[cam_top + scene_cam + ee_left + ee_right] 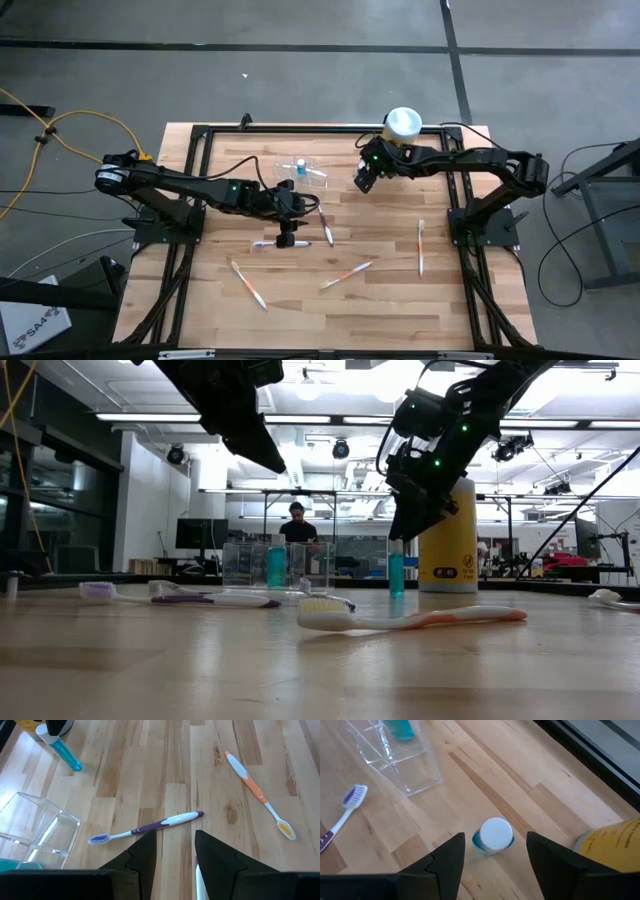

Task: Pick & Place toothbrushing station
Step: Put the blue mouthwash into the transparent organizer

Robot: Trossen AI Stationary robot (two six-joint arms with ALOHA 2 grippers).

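High view: the clear holder (300,168) sits at twelve o'clock of table centre, one blue tube inside. The right gripper (364,178), jaws wide and empty, hangs over a second tube (493,835). The left gripper (291,222), part-open and empty, hovers above a purple toothbrush (145,827). Most brushes remain unplaced.

Light wooden slatted table (400,300) bearing a yellow cylindrical canister with white lid (403,124), an upright blue white-capped tube (493,836), a purple-and-white toothbrush (146,827), and an orange-and-white toothbrush (257,794).

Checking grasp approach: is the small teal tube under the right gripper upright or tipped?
Upright: the teal tube shows its white cap end-on between the open right gripper fingers; low view shows it standing.
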